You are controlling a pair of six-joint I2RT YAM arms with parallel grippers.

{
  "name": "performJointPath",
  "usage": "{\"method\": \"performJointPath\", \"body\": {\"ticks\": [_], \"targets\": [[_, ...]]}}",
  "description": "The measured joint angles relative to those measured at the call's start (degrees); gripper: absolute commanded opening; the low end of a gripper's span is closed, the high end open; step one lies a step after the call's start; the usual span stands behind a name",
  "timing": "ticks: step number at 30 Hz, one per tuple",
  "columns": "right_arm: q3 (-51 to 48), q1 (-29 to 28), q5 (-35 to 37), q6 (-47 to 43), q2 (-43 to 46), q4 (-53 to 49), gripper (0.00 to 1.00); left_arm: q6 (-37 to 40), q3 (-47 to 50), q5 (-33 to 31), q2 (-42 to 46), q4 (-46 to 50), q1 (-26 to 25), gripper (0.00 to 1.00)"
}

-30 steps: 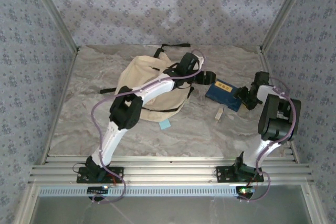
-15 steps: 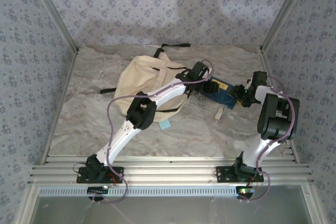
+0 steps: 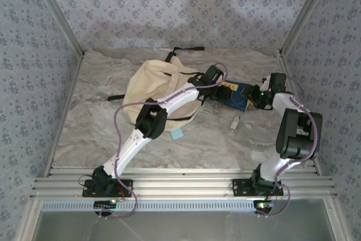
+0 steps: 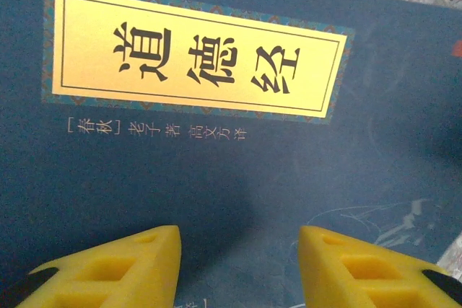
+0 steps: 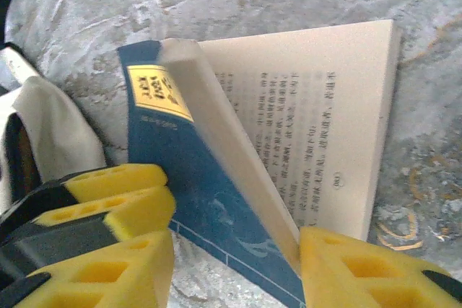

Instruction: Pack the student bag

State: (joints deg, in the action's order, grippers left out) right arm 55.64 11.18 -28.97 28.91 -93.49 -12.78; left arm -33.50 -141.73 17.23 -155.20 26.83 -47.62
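Arms have both closed in on the blue Dao De Jing book [image 3: 238, 96]: left end effector [image 4: 238, 239] open over its cover, right end effector [image 5: 234, 243] straddling its fanned edge, grip unclear. Student bag [image 3: 152, 83] lies at its nine o'clock; lifting seems next.

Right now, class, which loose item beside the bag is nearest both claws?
The dark blue book, between the left claw and right claw; the pale blue square and white stick lie apart from both.
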Motion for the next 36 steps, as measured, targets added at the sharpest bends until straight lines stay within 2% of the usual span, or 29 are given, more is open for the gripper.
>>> {"method": "performJointPath", "body": {"ticks": [9, 12, 16, 18, 20, 22, 27, 28, 36], "targets": [[0.0, -0.2, 1.2, -1.5, -2.7, 0.2, 0.28, 0.1, -0.1, -0.3, 0.0, 0.7, 0.3, 0.48], [0.7, -0.2, 2.1, -3.3, -4.8, 0.1, 0.19, 0.4, -0.1, -0.3, 0.0, 0.9, 0.4, 0.48], [1.3, -0.2, 3.3, -5.4, -5.5, 0.2, 0.00, 0.4, -0.1, -0.1, 0.0, 1.0, 0.6, 0.49], [1.3, -0.2, 3.3, -5.6, -5.5, 0.1, 0.00, 0.4, -0.1, 0.4, 0.0, 1.1, 0.7, 0.56], [1.3, -0.2, 3.0, -5.8, -5.4, 0.1, 0.00, 0.4, -0.2, 1.0, 0.3, 1.3, 0.8, 0.67], [1.3, -0.2, 2.2, -5.5, -5.4, 0.0, 0.00, 0.3, -0.2, 1.5, 1.1, 2.4, 0.8, 0.71], [1.3, -0.2, -0.2, -2.1, -4.0, -0.3, 0.00, 0.2, 0.2, 1.6, 4.8, 6.3, 1.0, 0.76], [1.3, -0.2, -0.7, -1.0, -3.5, -0.3, 0.00, 0.0, 1.0, 1.6, 6.3, 6.6, 1.0, 0.80], [1.1, 0.4, -3.5, 8.7, 0.0, 1.6, 0.00, -6.2, 10.6, 1.4, 18.8, 3.0, 1.4, 0.81]]}}
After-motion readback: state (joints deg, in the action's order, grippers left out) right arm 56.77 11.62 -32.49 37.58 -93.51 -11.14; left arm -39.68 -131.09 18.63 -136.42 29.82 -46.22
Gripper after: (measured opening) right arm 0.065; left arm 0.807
